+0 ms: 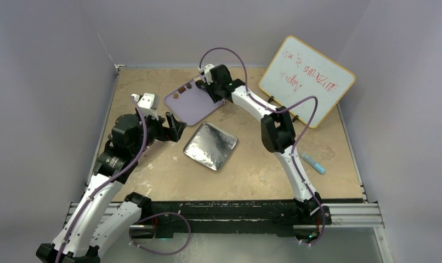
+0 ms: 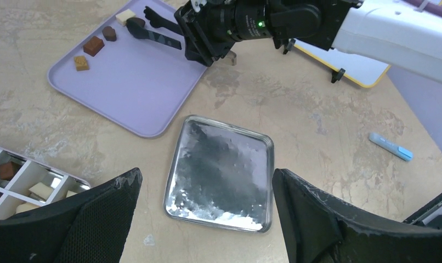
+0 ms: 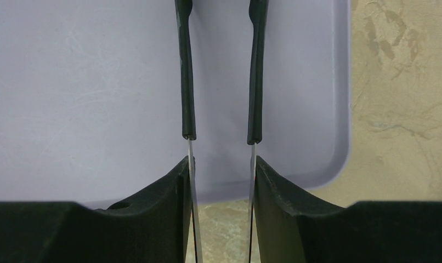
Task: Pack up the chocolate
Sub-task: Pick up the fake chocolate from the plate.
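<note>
Several chocolate pieces sit at the far corner of the lilac tray: a caramel one, a reddish-brown one, a dark one and a cream one. My right gripper is shut on black-tipped tongs, held low over the tray. Another dark piece lies at the tong tips; whether they pinch it is unclear. My left gripper hangs open above the table by the silver foil square. More pieces fill a white compartment box.
A whiteboard with red writing leans at the back right. A blue marker lies on the table to the right. Grey walls close in the table on three sides.
</note>
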`<state>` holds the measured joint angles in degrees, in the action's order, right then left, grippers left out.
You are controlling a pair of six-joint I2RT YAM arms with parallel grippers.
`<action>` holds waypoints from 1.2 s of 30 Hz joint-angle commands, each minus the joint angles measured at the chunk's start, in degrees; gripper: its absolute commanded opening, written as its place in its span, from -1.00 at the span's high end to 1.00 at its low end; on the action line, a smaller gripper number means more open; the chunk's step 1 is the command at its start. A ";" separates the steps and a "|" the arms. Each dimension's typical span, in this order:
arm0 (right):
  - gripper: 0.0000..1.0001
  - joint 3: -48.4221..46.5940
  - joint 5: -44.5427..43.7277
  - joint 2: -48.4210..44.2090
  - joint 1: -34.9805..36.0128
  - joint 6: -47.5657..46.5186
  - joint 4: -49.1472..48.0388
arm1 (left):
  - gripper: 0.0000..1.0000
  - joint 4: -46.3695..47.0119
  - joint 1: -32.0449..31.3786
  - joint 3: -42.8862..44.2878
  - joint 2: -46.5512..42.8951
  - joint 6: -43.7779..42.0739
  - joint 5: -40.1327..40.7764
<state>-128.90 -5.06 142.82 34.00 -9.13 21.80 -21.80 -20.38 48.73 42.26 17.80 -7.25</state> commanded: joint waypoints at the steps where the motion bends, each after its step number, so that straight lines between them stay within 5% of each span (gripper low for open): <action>1: 0.12 -4.68 0.12 0.82 -0.31 -1.34 0.50 | -0.75 2.76 0.25 -0.42 -1.66 -0.63 0.73; 15: 0.38 -5.62 2.23 2.44 -0.30 -2.65 -1.64 | -0.75 3.27 0.25 -1.25 -4.49 -1.21 3.30; 23: 0.65 1.40 2.17 -4.11 -0.12 0.08 -4.85 | -0.75 2.94 0.25 -1.35 -5.63 -2.04 5.26; 36: 0.68 17.72 12.42 -17.20 3.20 11.57 -11.01 | -0.75 3.31 0.25 -1.86 -10.61 -1.63 11.01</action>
<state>-113.91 2.63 131.15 35.40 -3.27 15.53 -20.60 -20.38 47.00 33.36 16.84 0.82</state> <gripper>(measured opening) 0.289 0.875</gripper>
